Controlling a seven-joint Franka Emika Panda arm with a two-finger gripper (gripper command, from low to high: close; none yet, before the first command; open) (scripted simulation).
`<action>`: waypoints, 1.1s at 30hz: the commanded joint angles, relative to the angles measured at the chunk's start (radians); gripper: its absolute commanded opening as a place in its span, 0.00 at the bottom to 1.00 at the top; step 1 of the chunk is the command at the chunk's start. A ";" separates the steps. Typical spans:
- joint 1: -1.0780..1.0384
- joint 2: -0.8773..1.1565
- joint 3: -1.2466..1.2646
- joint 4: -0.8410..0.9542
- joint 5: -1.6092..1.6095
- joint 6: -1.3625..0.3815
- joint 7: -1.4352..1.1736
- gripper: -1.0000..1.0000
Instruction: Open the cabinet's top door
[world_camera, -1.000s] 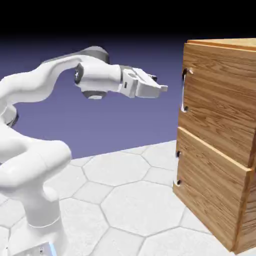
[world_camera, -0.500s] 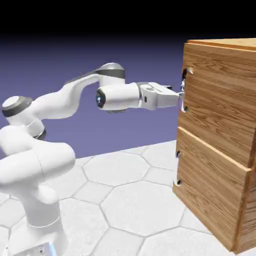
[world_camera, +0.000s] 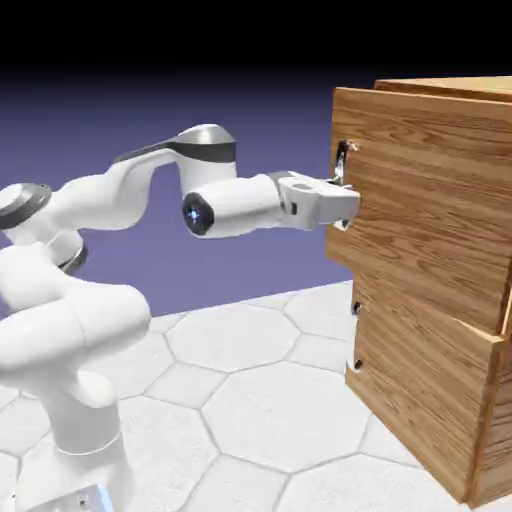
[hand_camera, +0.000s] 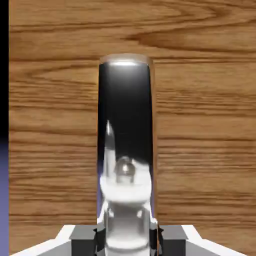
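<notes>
Watching my gripper (hand_camera: 127, 241) on the upper bar handle (hand_camera: 126, 125), jaws pinched around it. The top door (world_camera: 430, 190) sits at the exterior view's right, above the lower door (world_camera: 425, 380), its handle edge standing proud of the cabinet (world_camera: 490, 440). That handle looks polished, so if I pull straight back instead of following the hinge arc, I'd expect the fingertips to slide or twist off. Nothing visible blocks the swing except my own arm (world_camera: 240, 205), right in front.

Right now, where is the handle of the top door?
In the exterior view, the handle is at the left edge of the top door, at the gripper.
</notes>
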 joint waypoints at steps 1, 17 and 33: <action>0.000 0.007 -0.025 -0.019 -0.019 -0.042 -0.014 0.00; -0.238 0.300 -0.409 -0.082 -0.480 -0.738 -0.300 0.00; -0.487 0.880 -0.484 0.265 -1.054 -1.106 -0.697 0.00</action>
